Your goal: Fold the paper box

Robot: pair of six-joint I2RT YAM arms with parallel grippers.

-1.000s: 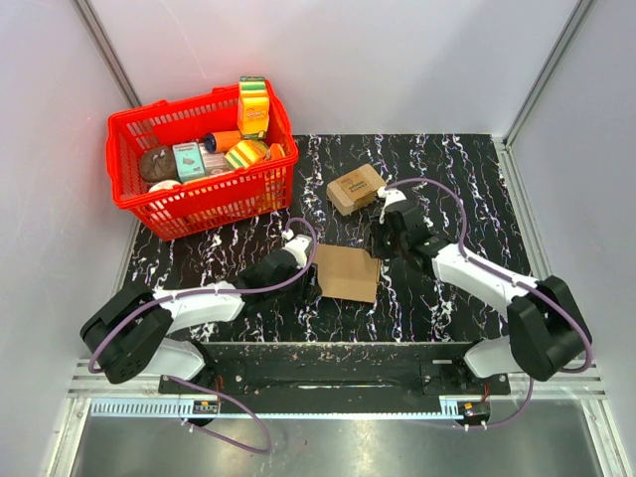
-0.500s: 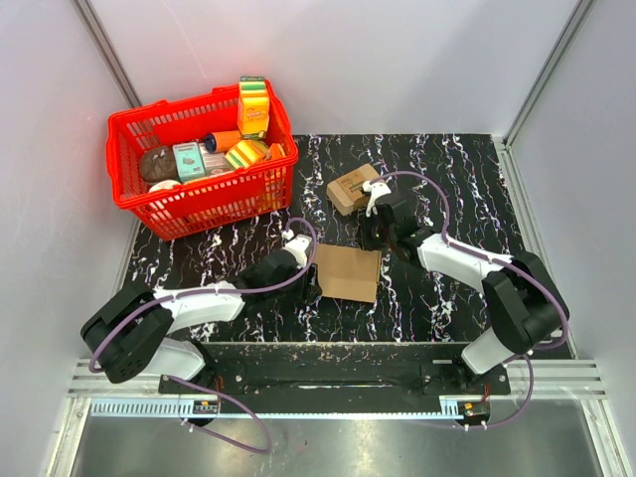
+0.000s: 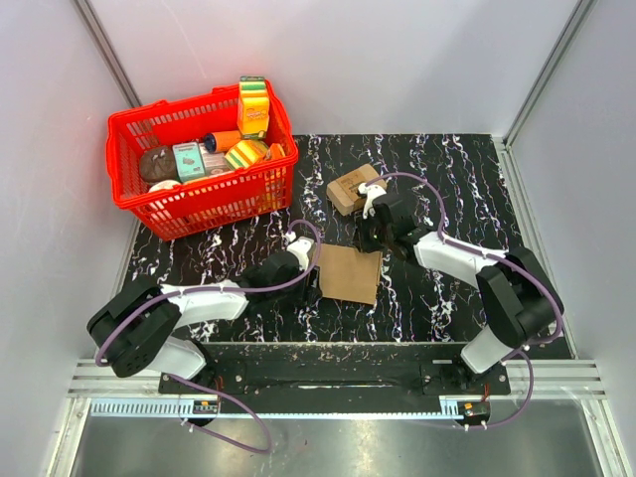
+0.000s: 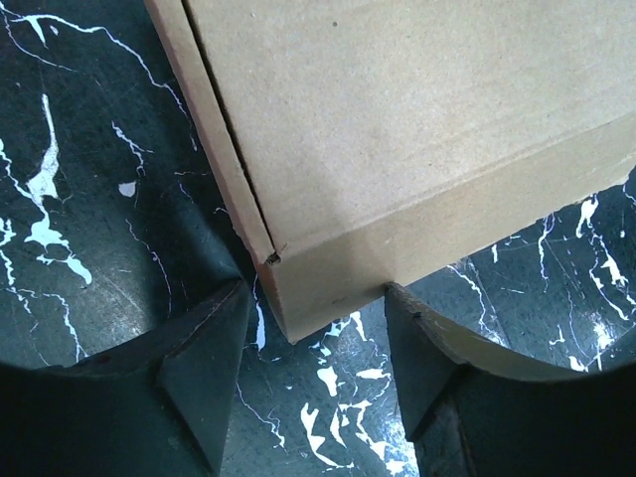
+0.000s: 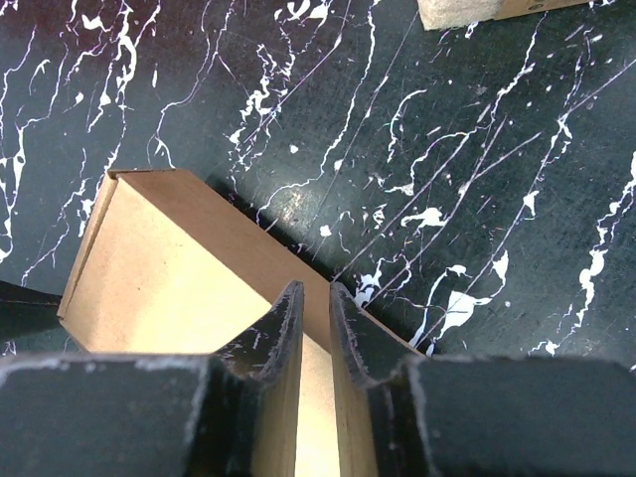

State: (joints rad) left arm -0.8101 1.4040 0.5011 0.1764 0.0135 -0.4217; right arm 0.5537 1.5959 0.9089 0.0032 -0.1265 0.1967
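Observation:
The paper box (image 3: 349, 274) lies closed, shallow and brown on the black marbled table. My left gripper (image 3: 315, 268) is at its left edge. In the left wrist view the gripper (image 4: 316, 343) is open, and the near corner of the paper box (image 4: 417, 129) pokes in between the fingertips (image 4: 214, 343) without being clamped. My right gripper (image 3: 370, 241) hovers at the box's far right corner. In the right wrist view the right gripper (image 5: 315, 290) has its jaws a narrow slit apart over the far edge of the paper box (image 5: 159, 268), with nothing between them.
A smaller chunky cardboard box with dark print (image 3: 353, 188) sits just behind the right gripper; its corner (image 5: 487, 10) shows at the top of the right wrist view. A red basket (image 3: 214, 199) full of groceries stands at the back left.
The right arm swung left and forward onto the box's far right corner and its jaws narrowed. The left gripper stayed at the box's left edge and opened slightly.

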